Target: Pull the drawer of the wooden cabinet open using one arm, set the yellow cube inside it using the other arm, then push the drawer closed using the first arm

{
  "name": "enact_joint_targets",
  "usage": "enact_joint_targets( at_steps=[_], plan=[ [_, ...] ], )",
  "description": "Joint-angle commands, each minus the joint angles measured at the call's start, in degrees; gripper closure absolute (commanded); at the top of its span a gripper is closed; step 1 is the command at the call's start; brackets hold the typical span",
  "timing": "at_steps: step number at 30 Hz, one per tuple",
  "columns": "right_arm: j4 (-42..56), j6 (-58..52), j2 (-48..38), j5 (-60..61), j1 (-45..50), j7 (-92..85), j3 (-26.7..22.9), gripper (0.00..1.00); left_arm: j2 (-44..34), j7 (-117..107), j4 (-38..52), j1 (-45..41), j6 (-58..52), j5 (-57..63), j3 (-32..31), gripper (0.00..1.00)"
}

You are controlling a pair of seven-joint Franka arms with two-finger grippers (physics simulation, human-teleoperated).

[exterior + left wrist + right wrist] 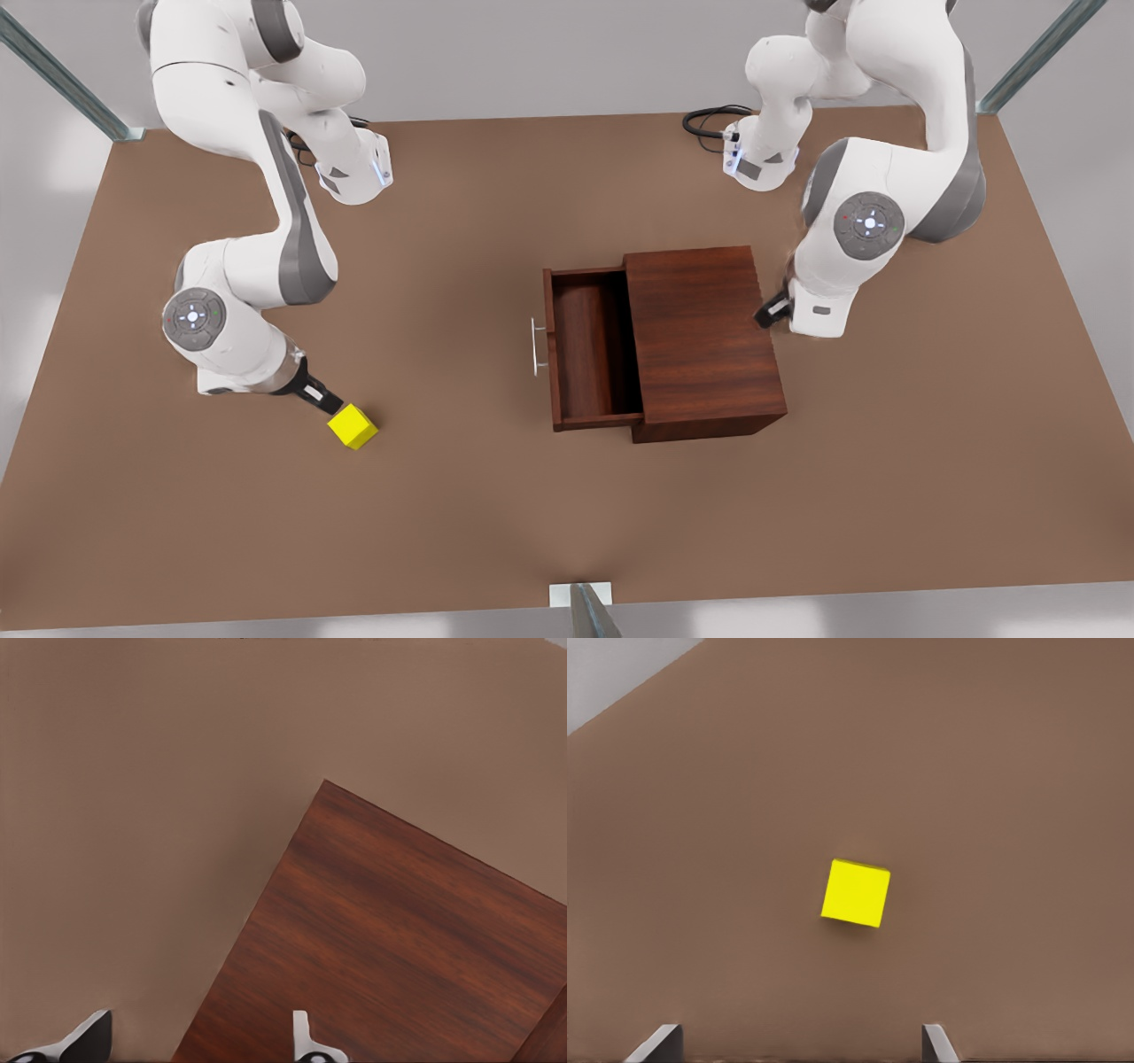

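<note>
The drawer (pixel 595 347) stands pulled well out of the cabinet (pixel 704 341), its cavity bare and its silver handle (pixel 537 346) facing the front view's left. The yellow cube (pixel 353 426) rests on the brown table (pixel 496 523), well apart from the drawer on that same side. The right gripper (pixel 326 401) hangs just above and beside the cube, fingers spread and holding nothing; its arm is by far the nearer to the cube. The left gripper (pixel 772 310) waits at the cabinet's far edge, away from the handle, fingers likewise parted and empty.

The right wrist view shows the cube (pixel 856 893) lying ahead of and between the two fingertips (pixel 937 1043), its faces turned slightly askew to the line joining them; a small wrist rotation likely precedes the descent. The left wrist view shows the cabinet top (pixel 399 948) under one fingertip (pixel 304 1038) while the other hangs over bare table. The front view alone relates cube to drawer: the carry runs toward the front view's right.
</note>
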Motion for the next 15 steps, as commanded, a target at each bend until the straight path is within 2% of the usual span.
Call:
enact_joint_targets(
  at_steps=[1,2,5,9,12,13,15],
  plan=[
    [0.81,0.16,2.19,0.52,1.05,6.46,0.58,0.0,-2.11,47.37,-0.17,2.46,0.97,-5.45,1.44,0.0],
    [0.81,0.16,2.89,0.52,0.97,6.11,1.28,0.0,-1.32,54.19,-0.18,5.97,0.62,-5.54,1.44,0.0],
    [0.37,2.97,6.14,0.17,1.85,6.2,1.37,0.0,-0.17,55.28,0.09,11.69,3.51,-10.55,1.79,0.0],
    [-7.36,14.82,7.03,1.75,1.06,6.37,1.28,0.0,-0.08,55.28,0.79,11.6,2.81,-10.02,1.7,0.0],
    [-9.03,17.81,7.73,2.28,0.35,10.59,1.28,0.0,1.14,55.2,0.79,7.57,6.23,-9.23,1.35,0.0],
    [-10.26,19.84,7.73,2.28,-0.17,11.73,1.2,0.0,1.32,55.28,0.88,6.33,6.59,-4.67,1.26,0.0],
    [-11.5,22.21,7.64,2.37,-1.05,13.23,1.2,0.0,1.15,55.28,0.62,6.77,5.98,-4.66,1.7,0.0]
  ],
)
